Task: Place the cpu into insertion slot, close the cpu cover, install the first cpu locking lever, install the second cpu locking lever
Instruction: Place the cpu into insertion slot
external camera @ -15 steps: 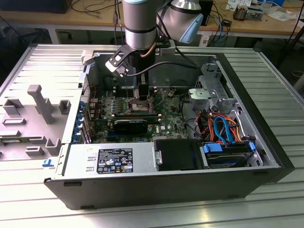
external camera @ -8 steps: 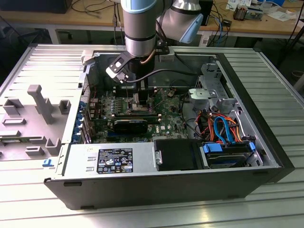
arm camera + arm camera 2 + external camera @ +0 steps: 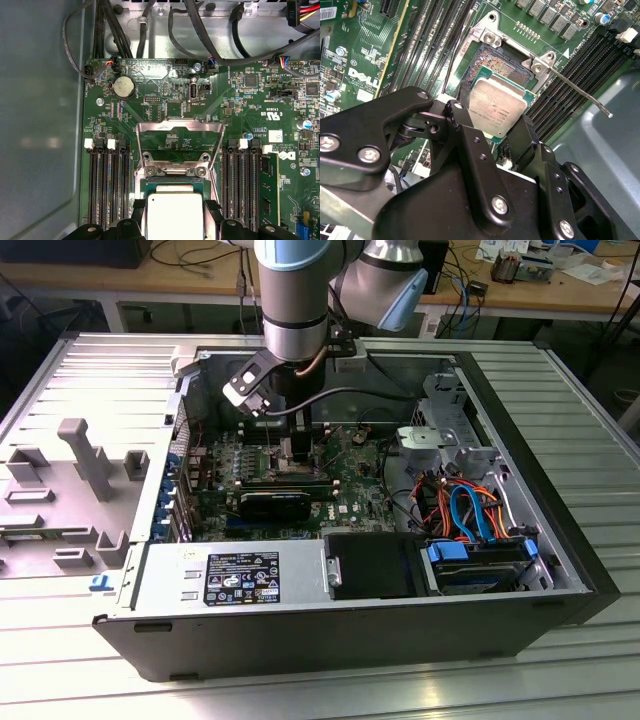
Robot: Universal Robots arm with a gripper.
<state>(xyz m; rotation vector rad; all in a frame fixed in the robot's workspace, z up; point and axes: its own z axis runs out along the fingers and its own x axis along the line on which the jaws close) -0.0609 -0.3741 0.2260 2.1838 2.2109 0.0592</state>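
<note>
Second wrist view: I am gripping the cpu (image 3: 499, 106) by two opposite edges in my black claw (image 3: 491, 122) and holding it just over the slot (image 3: 492, 62). Whether chip and pins are touching, I cannot tell. The first step, placement, is the one in hand. In the first wrist view the cover (image 3: 180, 142) is standing raised behind the slot, and one lever (image 3: 580, 92) is lying swung out, free of its catch. By my judgement, seating is calling for edges squared to the silver rim and a flat, gentle descent, since such fine pins would likely bend under a skewed chip.

The cpu's top is matt silvery-grey metal with rounded corners on a green base. The slot is a dark bed of glinting pins, the cover a thin stamped frame with a window, the lever a slim wire rod. Glossy green board (image 3: 165, 107) is surrounding them. In the exterior view I am reaching into an open case (image 3: 300, 640) on a ribbed metal bench (image 3: 560, 420).
</note>
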